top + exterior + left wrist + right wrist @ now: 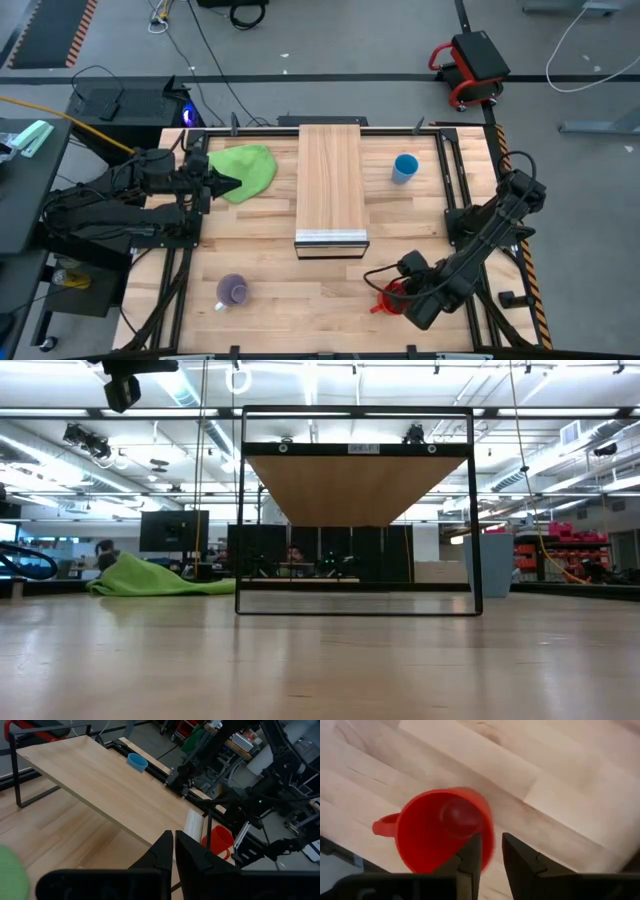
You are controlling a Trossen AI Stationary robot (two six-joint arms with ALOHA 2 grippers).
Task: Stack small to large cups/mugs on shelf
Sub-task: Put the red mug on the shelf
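Observation:
A red mug (440, 830) with a handle stands upright near the table's front right (392, 297). My right gripper (492, 852) is over it, part open above its rim. A light-blue cup (404, 168) stands on the table right of the raised wooden shelf (330, 180). A pale purple mug (233, 291) stands at the front left. My left gripper (174, 842) is shut and empty, hovering by the green cloth (245, 170) left of the shelf. My right gripper is part open above the red mug's rim (489, 837), on the side opposite the handle, its fingers not yet down around the wall. The fingers come from above, pointing down. The mug is upright; whether its base is on the table I cannot tell.
The shelf stands on a black metal frame (240, 510) with open room beneath it. Black rails run along the table's left and right edges (455, 170). The green cloth lies bunched at the back left (150, 578).

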